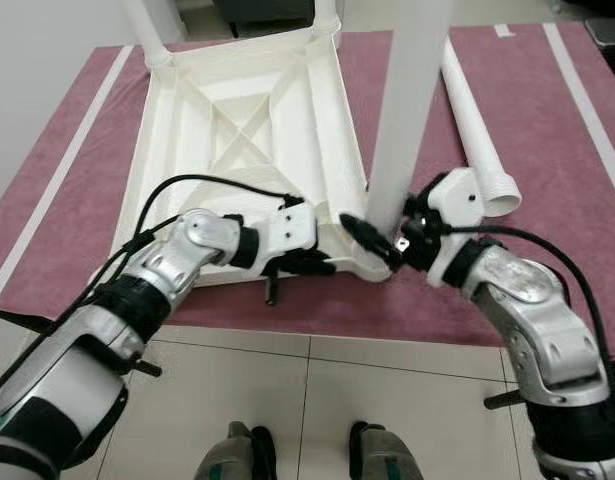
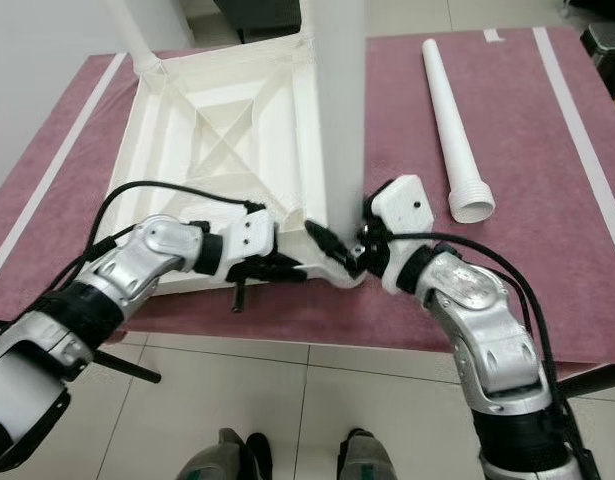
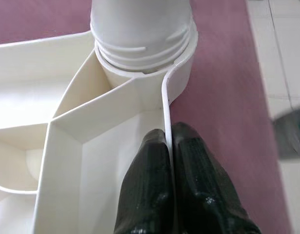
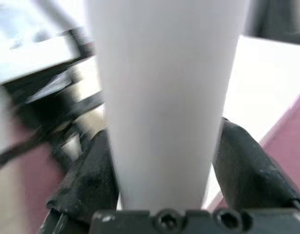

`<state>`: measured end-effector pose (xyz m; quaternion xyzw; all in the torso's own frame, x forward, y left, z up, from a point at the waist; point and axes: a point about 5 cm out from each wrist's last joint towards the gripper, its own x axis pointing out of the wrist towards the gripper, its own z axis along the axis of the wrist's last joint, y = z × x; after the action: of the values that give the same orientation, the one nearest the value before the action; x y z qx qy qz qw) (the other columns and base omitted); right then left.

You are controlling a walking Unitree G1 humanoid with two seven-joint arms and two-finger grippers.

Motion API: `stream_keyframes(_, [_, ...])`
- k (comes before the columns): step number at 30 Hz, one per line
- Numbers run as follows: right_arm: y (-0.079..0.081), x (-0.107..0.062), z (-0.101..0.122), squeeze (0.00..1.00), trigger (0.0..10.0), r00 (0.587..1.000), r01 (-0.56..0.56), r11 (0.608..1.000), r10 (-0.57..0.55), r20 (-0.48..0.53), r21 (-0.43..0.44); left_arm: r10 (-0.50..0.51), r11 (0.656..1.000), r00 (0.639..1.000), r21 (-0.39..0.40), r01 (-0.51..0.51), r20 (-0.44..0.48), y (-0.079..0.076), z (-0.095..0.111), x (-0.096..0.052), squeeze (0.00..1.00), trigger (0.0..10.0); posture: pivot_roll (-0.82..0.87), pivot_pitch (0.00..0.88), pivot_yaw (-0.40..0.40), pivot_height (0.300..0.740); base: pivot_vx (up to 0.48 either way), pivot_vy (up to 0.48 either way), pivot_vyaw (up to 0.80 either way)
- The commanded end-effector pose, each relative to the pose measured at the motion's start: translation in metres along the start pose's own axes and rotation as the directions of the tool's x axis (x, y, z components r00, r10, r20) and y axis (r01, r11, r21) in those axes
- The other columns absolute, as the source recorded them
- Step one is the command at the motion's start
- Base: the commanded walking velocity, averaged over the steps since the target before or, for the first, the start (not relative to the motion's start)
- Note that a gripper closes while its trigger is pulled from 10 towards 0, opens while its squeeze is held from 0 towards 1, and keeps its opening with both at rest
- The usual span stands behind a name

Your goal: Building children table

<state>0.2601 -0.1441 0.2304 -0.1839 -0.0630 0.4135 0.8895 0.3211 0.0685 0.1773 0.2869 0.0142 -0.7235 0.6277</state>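
White tabletop [image 1: 237, 130], maroon mat [image 1: 547, 150]

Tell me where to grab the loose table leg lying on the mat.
Grip the loose leg mid-shaft, coming straight down with the fingers spanning its width. It lies flat on the red mat, a smooth tapered tube with open mat on both sides; avoid the threaded near end.

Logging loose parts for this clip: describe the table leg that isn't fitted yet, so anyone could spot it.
On the maroon mat, right of the upturned white tabletop, lies a white tapered table leg. It lies flat, threaded wide end toward the robot, while the leg held by the right gripper stands upright.
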Motion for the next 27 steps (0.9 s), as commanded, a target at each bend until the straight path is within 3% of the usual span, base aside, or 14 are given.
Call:
stream_keyframes(1, [0.008, -0.003, 0.000, 0.00, 10.0, 0.995, -0.099, 0.995, 0.099, -0.009, -0.016, -0.385, 0.919, 0.923, 0.090, 0.385, -0.013, -0.020, 0.009, -0.012, 0.00, 0.0, -0.10, 0.178, 0.161, 0.740, 0.000, 0.000, 0.00])
stream_keyframes(6, [0.031, -0.003, -0.008, 0.00, 10.0, 0.952, -0.303, 0.953, 0.302, -0.042, -0.014, -0.424, 0.897, 0.903, 0.107, 0.428, -0.066, -0.031, 0.008, -0.024, 0.00, 0.0, -0.10, 0.178, 0.161, 0.740, 0.000, 0.000, 0.00])
stream_keyframes(9, [0.038, 0.004, -0.008, 0.00, 10.0, 0.936, -0.350, 0.937, 0.350, -0.026, -0.013, -0.440, 0.888, 0.894, 0.108, 0.448, -0.089, -0.036, 0.008, -0.030, 0.00, 0.0, -0.10, 0.176, 0.161, 0.740, 0.000, 0.000, 0.00])
stream_keyframes(23, [0.046, 0.019, -0.005, 0.00, 10.0, 0.925, -0.378, 0.926, 0.378, 0.043, -0.008, -0.451, 0.885, 0.890, 0.093, 0.456, -0.072, -0.042, 0.007, -0.030, 0.00, 0.0, -0.09, 0.169, 0.153, 0.740, 0.000, 0.000, 0.00])
stream_keyframes(24, [0.048, 0.019, -0.005, 0.00, 4.1, 0.922, -0.385, 0.923, 0.385, 0.047, -0.005, -0.452, 0.885, 0.889, 0.091, 0.457, -0.068, -0.043, 0.007, -0.029, 0.00, 0.0, -0.09, 0.168, 0.153, 0.740, 0.000, 0.000, 0.00])
stream_keyframes(25, [0.050, 0.018, -0.007, 0.00, 0.0, 0.920, -0.390, 0.921, 0.390, 0.046, 0.005, -0.451, 0.886, 0.890, 0.090, 0.456, -0.065, -0.042, 0.007, -0.028, 0.00, 0.0, -0.10, 0.169, 0.154, 0.740, 0.000, 0.000, 0.00])
stream_keyframes(27, [0.051, 0.017, -0.009, 0.00, 0.0, 0.920, -0.391, 0.920, 0.390, 0.042, 0.013, -0.449, 0.887, 0.891, 0.089, 0.453, -0.062, -0.042, 0.007, -0.027, 0.00, 0.0, -0.10, 0.168, 0.156, 0.740, 0.000, 0.000, 0.00])
